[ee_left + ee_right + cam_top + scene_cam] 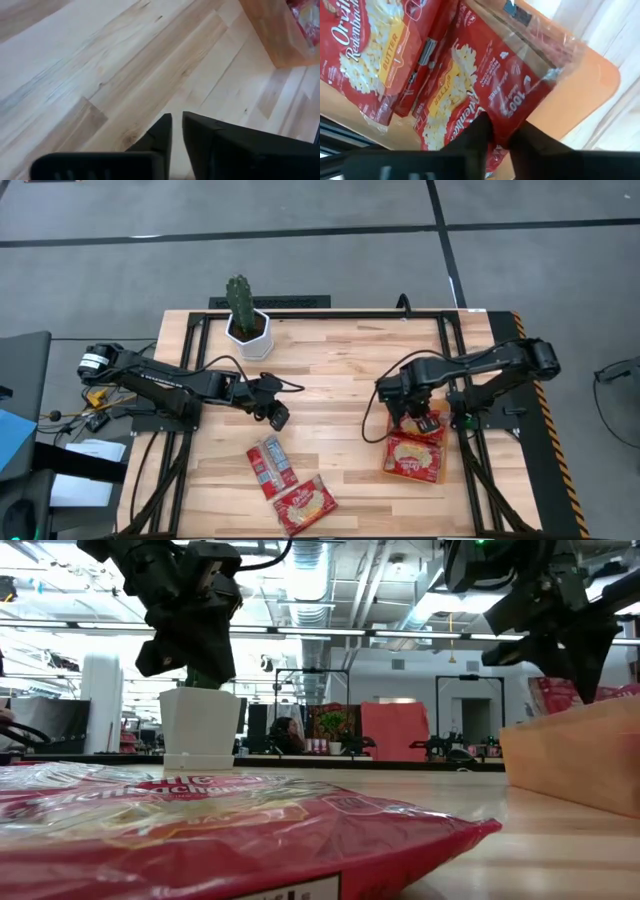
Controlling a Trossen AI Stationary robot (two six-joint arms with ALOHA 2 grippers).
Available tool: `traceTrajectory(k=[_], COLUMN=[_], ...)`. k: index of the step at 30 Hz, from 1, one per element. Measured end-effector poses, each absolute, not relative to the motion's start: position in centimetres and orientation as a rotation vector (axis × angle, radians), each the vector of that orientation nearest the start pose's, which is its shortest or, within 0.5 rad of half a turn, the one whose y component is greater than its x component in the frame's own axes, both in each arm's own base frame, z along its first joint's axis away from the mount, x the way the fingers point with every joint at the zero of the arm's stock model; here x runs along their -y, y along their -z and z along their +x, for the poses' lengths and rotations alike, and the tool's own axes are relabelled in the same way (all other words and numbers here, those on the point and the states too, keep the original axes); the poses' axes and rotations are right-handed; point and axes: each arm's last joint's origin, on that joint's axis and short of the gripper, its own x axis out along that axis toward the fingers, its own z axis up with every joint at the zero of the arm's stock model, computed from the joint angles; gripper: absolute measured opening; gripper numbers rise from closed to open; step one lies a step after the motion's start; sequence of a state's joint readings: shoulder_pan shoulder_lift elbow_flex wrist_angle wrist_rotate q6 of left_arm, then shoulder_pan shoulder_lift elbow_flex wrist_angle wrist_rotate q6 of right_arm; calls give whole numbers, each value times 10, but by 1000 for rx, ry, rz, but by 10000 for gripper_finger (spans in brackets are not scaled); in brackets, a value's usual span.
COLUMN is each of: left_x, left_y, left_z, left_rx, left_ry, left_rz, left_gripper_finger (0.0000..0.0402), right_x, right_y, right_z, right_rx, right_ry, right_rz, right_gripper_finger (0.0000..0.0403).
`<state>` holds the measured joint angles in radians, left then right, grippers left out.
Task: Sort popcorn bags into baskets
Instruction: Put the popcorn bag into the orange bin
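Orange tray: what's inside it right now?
The orange tray holds overlapping popcorn bags; right gripper pinches one above them. Anything underneath is covered, so no exact count.

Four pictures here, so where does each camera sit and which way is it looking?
High: overhead, straight down on the wooden table; both arms show.
Low: table height, looking level past a red popcorn packet; both arms hang in.
Left wrist: over bare wood; left gripper shut.
Right wrist: over the translucent orange tray; right gripper pinching a packet.
Every view shows the tray.
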<state>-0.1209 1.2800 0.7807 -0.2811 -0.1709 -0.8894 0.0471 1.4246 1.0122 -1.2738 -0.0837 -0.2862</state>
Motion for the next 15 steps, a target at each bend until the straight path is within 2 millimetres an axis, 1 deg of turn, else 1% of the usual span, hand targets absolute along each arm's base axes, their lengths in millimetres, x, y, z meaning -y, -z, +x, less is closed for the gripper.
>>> traceTrajectory(k=[2, 4, 8, 11, 13, 15], left_x=[26, 28, 36, 52, 65, 82], left_y=[-224, -225, -226, -227, -228, -230], left_z=[255, 255, 254, 250, 248, 246], left_rx=[-701, -727, -836, -907, -920, -889], left_ry=[-365, -298, -39, 161, 222, 253], left_rz=[-716, -704, -723, -723, -703, -655], left_gripper_finger=[54, 77, 114, 119, 113, 99], right_x=[-13, -12, -11, -10, -9, -10], right_y=[-227, -227, -229, -238, -249, -259], right_z=[218, 217, 215, 216, 218, 220], right_rx=[-1655, -1661, -1705, -1698, -1648, -1592], right_ry=[-331, -313, -238, -161, -122, -76], right_rz=[-179, -166, -141, -171, -159, -118], right_gripper_finger=[107, 137, 194, 220, 227, 228])
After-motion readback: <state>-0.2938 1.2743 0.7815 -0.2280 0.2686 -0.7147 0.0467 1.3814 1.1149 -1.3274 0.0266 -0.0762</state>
